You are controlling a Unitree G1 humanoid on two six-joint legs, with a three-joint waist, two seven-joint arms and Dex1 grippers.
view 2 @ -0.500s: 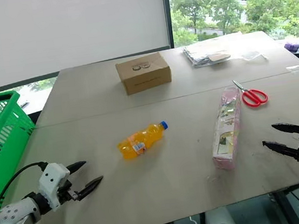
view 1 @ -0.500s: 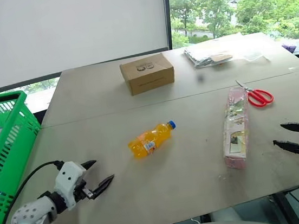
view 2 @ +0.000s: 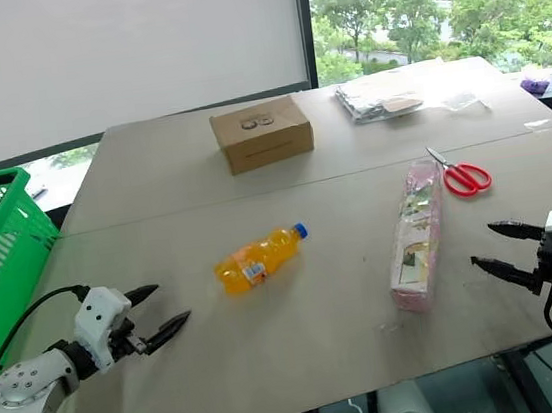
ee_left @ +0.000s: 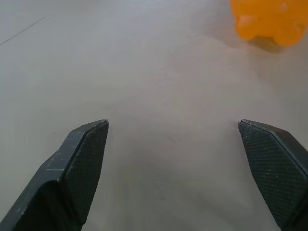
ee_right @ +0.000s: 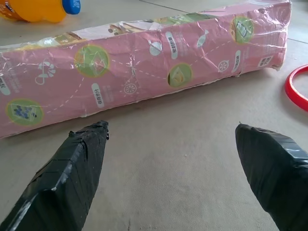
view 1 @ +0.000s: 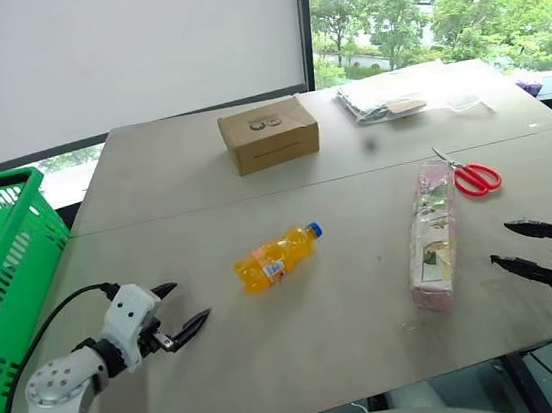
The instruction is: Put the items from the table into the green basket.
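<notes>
Bottle of orange drink and pink printed box lie on the counter, between the released left tool and released right tool; green basket sits beyond the counter's left edge.

My left end effector had two pointy black fingers, a white wrist block, a shiny silver arm and a black cable.

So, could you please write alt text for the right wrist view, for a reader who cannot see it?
A long pink printed box lies on the beige table just beyond the open right gripper. Behind the box is the orange bottle with its blue cap, and beside the box part of a red scissors handle.
</notes>
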